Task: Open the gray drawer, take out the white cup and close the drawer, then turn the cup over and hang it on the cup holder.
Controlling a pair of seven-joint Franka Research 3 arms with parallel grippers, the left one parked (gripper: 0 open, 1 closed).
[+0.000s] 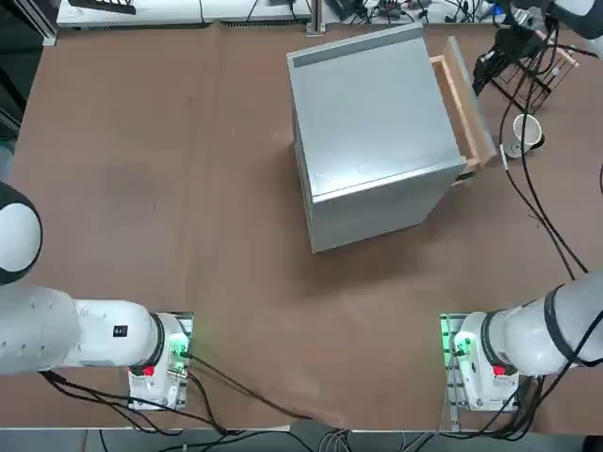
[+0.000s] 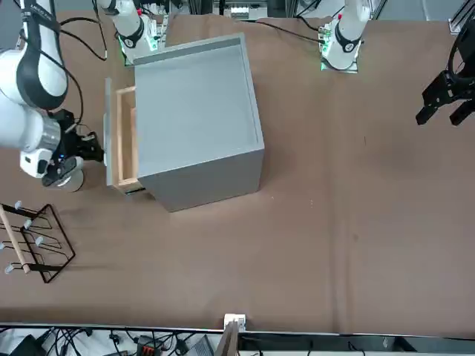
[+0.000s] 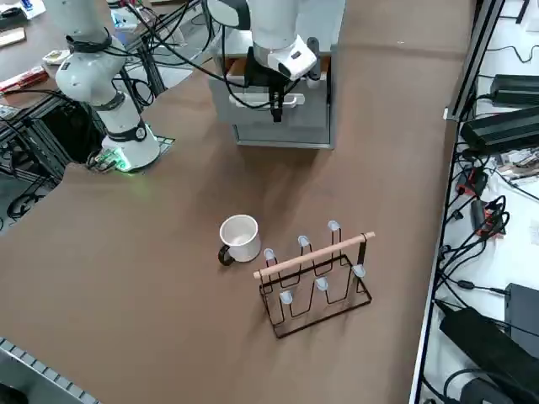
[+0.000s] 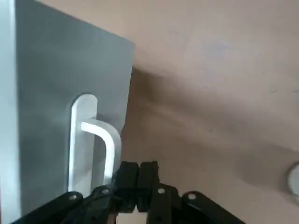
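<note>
The gray drawer stands partly pulled out of its cabinet, its wooden sides showing. My right gripper is shut on nothing and hangs just in front of the drawer's front panel, beside the white handle. Its closed fingertips touch each other. The white cup stands mouth up on the table, between the cabinet and the cup holder. In the front view my arm partly covers the cup, and the cup holder stands nearer that camera.
The gray cabinet takes up the table's middle. A black cable runs from my wrist back over the table to my base. The table edge lies close beyond the cup holder.
</note>
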